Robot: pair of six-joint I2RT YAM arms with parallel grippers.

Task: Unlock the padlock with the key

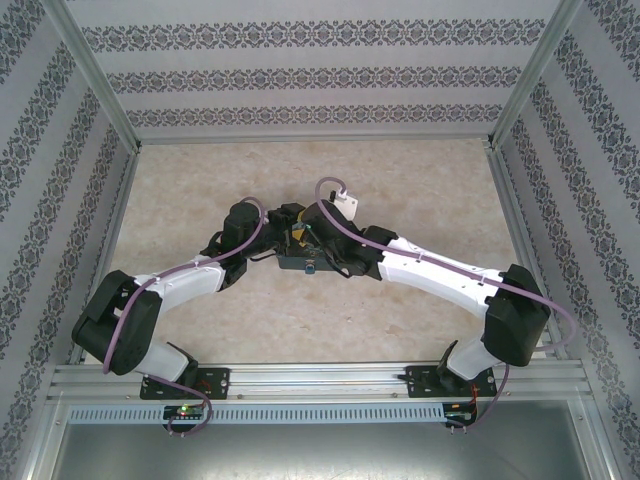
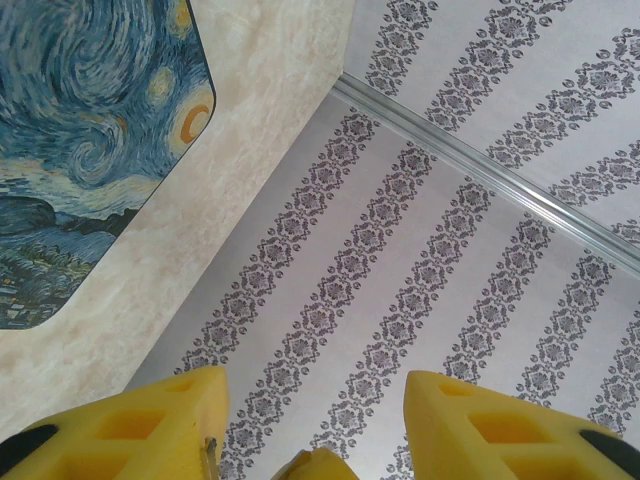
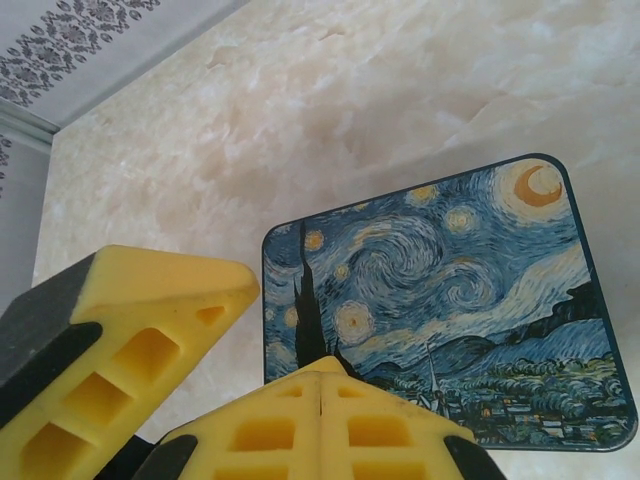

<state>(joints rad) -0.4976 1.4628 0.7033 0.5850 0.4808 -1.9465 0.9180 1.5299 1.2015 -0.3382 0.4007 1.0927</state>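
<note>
**A:** Left claw (image 2: 315,385)?

**B:** Spread wide. Yellow hollow-celled fingers (image 2: 130,430) well apart, gripping nothing, aimed toward the grey-patterned wallpaper wall (image 2: 450,250). In the left wrist view, off to the right of one rounded corner of the flat blue-and-yellow night-sky-print box (image 2: 80,150), not touching it.

**B:** Right claw (image 3: 285,330): all but shut, with no desk showing between the two tips. Most likely pinching something thin. Hanging in front of the lower left part of the box's lid in the right wrist view.

**A:** Box placed where?

**B:** Flat at the middle of the desk, painted lid up. In the top view, largely covered by both wrists, with the arms meeting over it from left and right.

**A:** Small greyish metal padlock (image 1: 310,268)?

**B:** Most likely the tiny grey-blue speck at the near side of the box, between the two claws. Too small to make out shackle or keyhole.

**A:** Anything else close by?

**B:** Small white tag (image 1: 347,200) just beyond the right wrist, on the far side.
</note>
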